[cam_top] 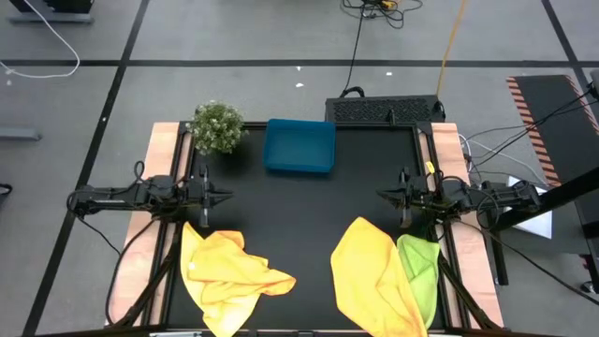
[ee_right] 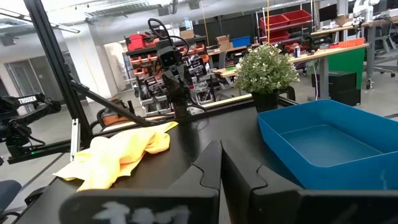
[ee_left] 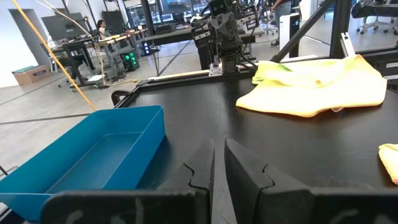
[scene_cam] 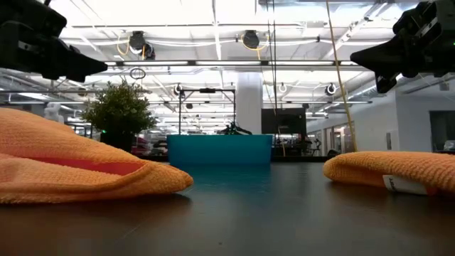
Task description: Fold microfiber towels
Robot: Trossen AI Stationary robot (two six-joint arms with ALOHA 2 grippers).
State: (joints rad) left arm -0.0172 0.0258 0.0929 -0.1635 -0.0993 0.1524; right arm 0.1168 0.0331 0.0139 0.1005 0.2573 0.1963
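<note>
Both arms being held above tabletop [cam_top: 309, 234], nothing being gripped. Left gripper [cam_top: 225, 196] nearly pressed together, right gripper [cam_top: 384, 196] fully. Crumpled yellow towel [cam_top: 229, 271] being judged first target: gripper needing spreading, one corner being pinched, cloth being flattened before folding.

We count three microfiber towels on the table: one crumpled yellow towel [cam_top: 229, 274] at the left, one orange-yellow towel [cam_top: 368, 271] at the right, and one lime green towel [cam_top: 421, 269] touching that one. We also count one blue tray [cam_top: 299, 147], one small green plant [cam_top: 217, 126], and two robot arms.
</note>
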